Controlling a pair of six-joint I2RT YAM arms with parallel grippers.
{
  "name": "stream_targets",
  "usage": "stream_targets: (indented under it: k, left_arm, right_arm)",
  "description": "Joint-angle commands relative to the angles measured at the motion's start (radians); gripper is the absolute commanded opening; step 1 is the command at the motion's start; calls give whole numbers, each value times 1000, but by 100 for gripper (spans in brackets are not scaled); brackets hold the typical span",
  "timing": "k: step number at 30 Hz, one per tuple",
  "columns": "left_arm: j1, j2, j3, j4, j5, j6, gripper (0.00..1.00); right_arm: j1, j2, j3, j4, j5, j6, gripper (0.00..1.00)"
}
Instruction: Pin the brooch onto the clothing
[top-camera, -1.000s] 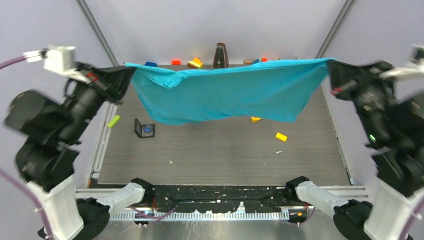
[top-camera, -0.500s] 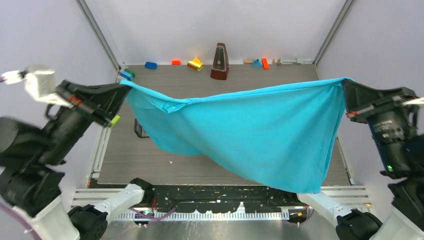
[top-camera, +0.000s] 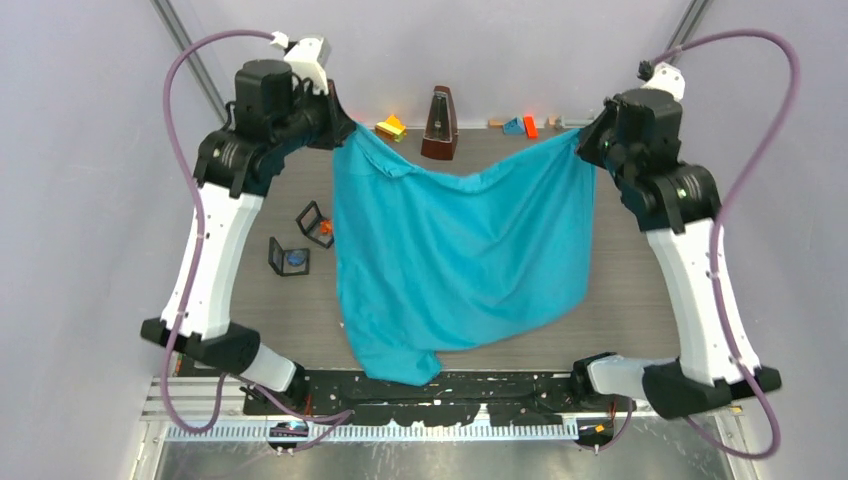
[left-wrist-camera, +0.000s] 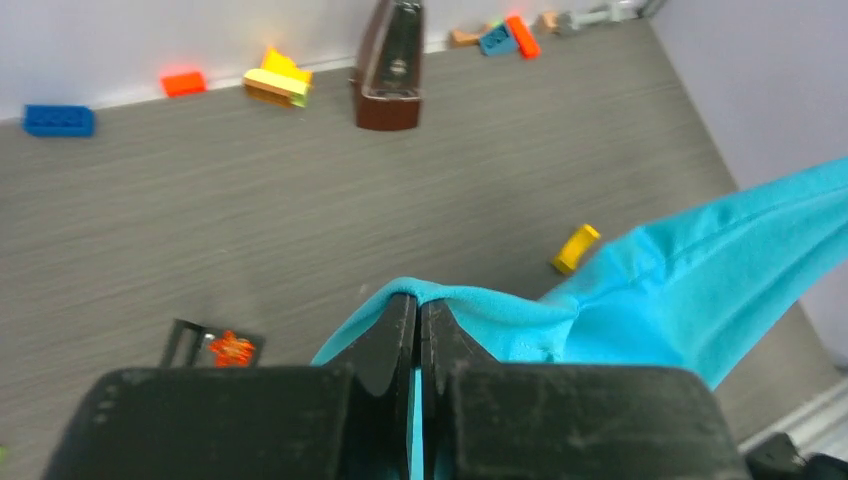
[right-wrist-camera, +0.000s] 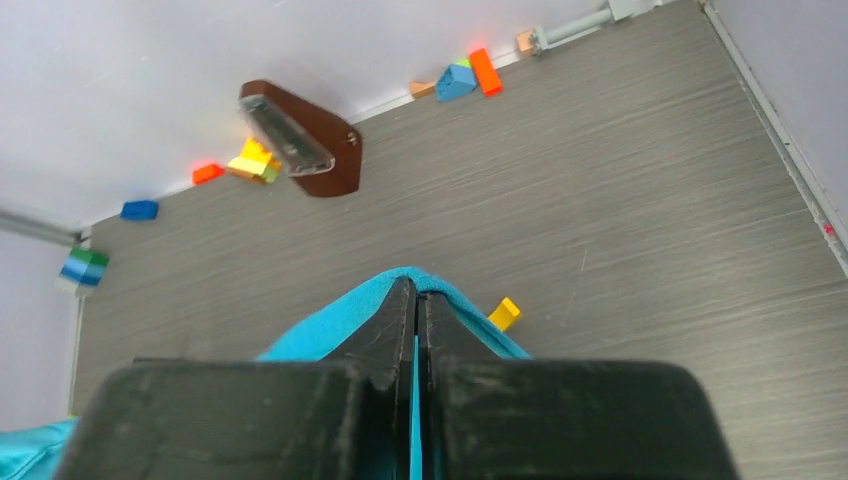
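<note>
The teal-blue T-shirt (top-camera: 460, 250) hangs stretched between my two raised grippers, and its lower hem reaches the table's near edge. My left gripper (top-camera: 345, 135) is shut on the shirt's top left corner, seen close in the left wrist view (left-wrist-camera: 418, 300). My right gripper (top-camera: 583, 140) is shut on the top right corner, seen close in the right wrist view (right-wrist-camera: 416, 290). A small orange brooch-like piece (top-camera: 324, 227) sits in a black-framed case left of the shirt; it also shows in the left wrist view (left-wrist-camera: 232, 348).
A second black-framed case with a blue piece (top-camera: 290, 259) stands near the first. A brown metronome (top-camera: 439, 122) and several coloured blocks (top-camera: 390, 127) line the back wall. A yellow block (left-wrist-camera: 577, 248) lies on the table under the shirt.
Both arms have come down and inward from the table's sides. The shirt, earlier spread wide, now hangs narrower and steeper, with its hem slanting and only its lower left part over the near edge.
</note>
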Motion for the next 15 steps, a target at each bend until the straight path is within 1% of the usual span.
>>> stream_targets:
  k: [1, 3, 5, 6, 8, 10, 12, 14, 15]
  left_arm:
    - [33, 61, 242, 40, -33, 139, 0]
    - [35, 105, 338, 42, -24, 203, 0]
    - [35, 144, 432, 32, -17, 250, 0]
    - [35, 157, 472, 28, -8, 257, 0]
    - [35, 157, 513, 38, 24, 300, 0]
    - [35, 117, 482, 79, 60, 308, 0]
    - [35, 52, 396, 132, 87, 304, 0]
    - [35, -33, 241, 166, 109, 282, 0]
    - [35, -78, 154, 176, 113, 270, 0]
  right_arm:
    - [-132, 72, 78, 181, -168, 39, 0]
    - [-197, 127, 148, 198, -235, 47, 0]
    - [-230, 180, 272, 199, -290, 42, 0]
    - [-239, 207, 301, 199, -305, 42, 0]
    - [-262, 232, 370, 199, -348, 38, 0]
    - [-276, 234, 404, 199, -391, 25, 0]
    - [-281, 210, 385, 199, -409, 5, 0]
    - [-281, 154, 290, 216, -408, -5, 0]
    - [-282, 105, 196, 224, -404, -9, 0]
